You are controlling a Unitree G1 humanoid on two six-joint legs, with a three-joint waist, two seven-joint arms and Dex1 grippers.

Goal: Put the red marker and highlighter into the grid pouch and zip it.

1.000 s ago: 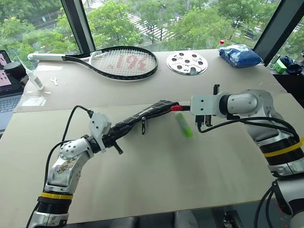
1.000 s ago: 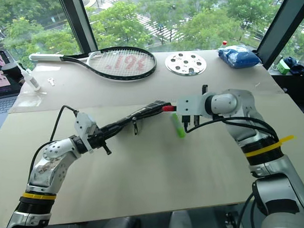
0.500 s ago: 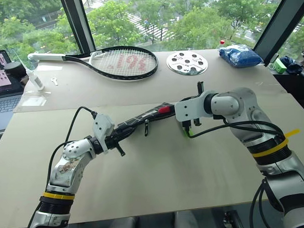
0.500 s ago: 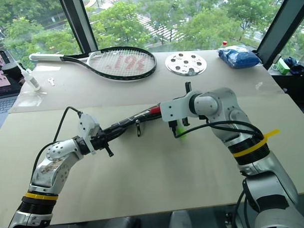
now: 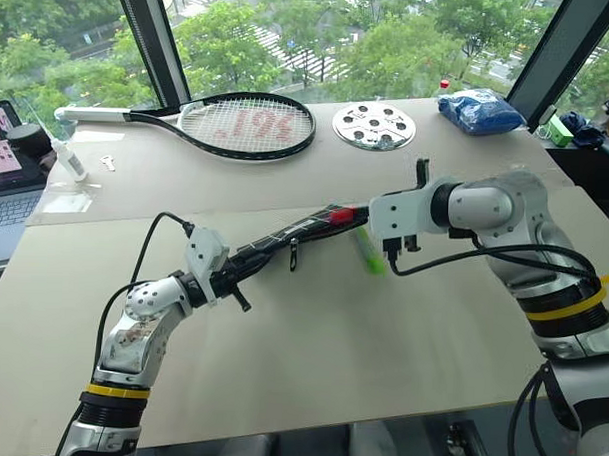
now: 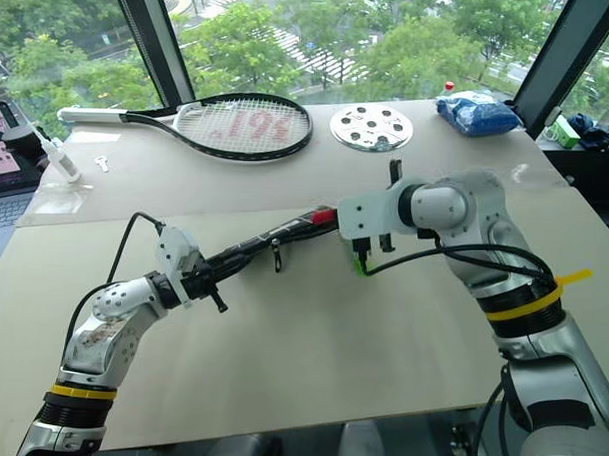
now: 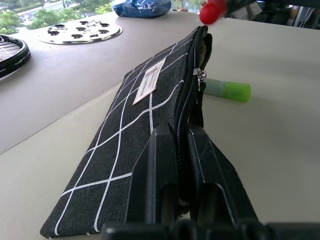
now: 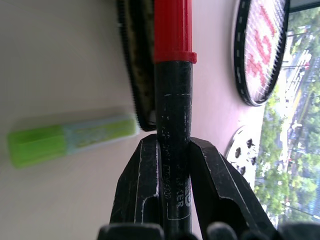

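Over on the left, the left gripper [image 5: 226,281] has its fingers pressed together on the near end of the pouch [image 5: 284,239], clamped right along the zipper edge, so the bag hangs out level over the table [image 5: 310,368] with its open mouth at the far end. In the left wrist view you can see the zip is undone and the slot gapes a little near the pull strap [image 7: 201,80].

Moving right, the marker [image 8: 172,75] is pinched by its black barrel in the right gripper [image 8: 172,165], red cap leading and sitting right at the pouch's mouth. I can't tell if the cap tip is actually inside the slot yet or just resting against the lip.

To do this bit well, I'd say line the marker up with the long axis of the pouch and slide it in shallow, not steep, or the cap will just shove the fabric and fold the mouth shut. The left side should hold steady so the opening doesn't twist. Let go only once most of the barrel is in, otherwise it may tip back out.

The highlighter [image 5: 369,252] lies on the table just beside and below the pouch's open end, waiting its turn.
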